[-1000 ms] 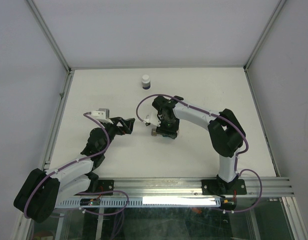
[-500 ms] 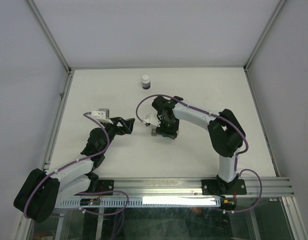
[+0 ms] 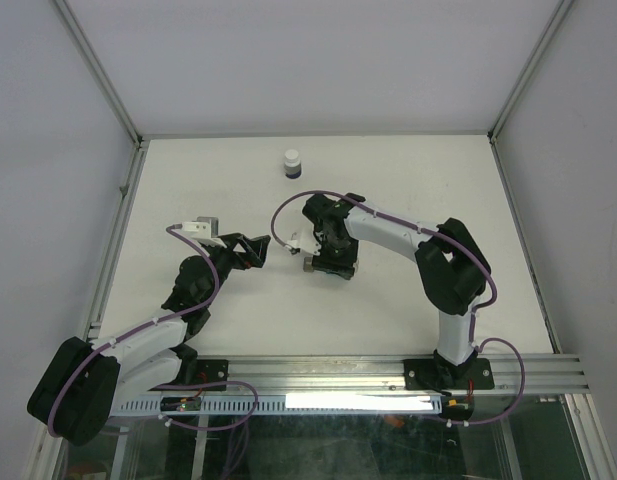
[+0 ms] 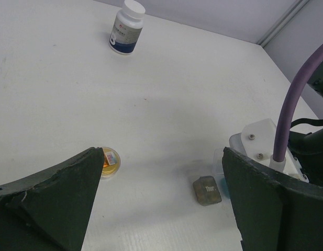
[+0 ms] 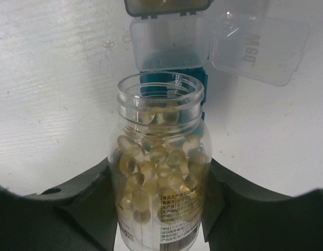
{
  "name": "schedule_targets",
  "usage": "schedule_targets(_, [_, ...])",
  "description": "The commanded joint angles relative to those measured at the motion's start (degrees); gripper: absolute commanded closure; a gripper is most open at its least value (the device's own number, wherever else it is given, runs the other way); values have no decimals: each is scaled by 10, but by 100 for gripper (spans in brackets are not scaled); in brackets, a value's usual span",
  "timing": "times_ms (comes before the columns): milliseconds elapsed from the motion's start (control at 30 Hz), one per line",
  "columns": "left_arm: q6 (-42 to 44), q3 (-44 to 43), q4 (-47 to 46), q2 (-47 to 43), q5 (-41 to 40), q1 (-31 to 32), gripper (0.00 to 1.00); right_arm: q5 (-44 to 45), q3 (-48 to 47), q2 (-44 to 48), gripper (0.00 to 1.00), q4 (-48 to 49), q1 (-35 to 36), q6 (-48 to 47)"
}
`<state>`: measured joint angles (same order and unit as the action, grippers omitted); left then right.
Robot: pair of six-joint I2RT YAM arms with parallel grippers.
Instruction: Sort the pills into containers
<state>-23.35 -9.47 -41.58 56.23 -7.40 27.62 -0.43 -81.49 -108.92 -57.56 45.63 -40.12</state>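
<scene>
Pills, yellow translucent softgels: filling uncapped clear bottle, lower centre of right wrist view, gripped by right fingers, mouth toward teal-blue two-cell container, lids open. Grey-brown square box alongside. Left fingers spread, empty. Pouring judged barely begun; cells hidden.

In the right wrist view the vial clamped between the jaws is cut off by the lower edge, its label print too blurred to read. Just past its mouth the teal-blue container is mostly hidden behind the neck. Farther out, the grey-brown container is cropped by the top edge. One finger of the left gripper half covers a small round orange-filled thing.
</scene>
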Motion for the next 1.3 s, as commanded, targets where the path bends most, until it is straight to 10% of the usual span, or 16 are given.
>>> schedule_targets(0, [-5,3,-32,-7,2,-8,1,-24,-34,12,100,-28,1,9])
schedule_targets(1267, [-7,7,-36,-10,3,-11,1,-1,-14,24,100,0,-4,11])
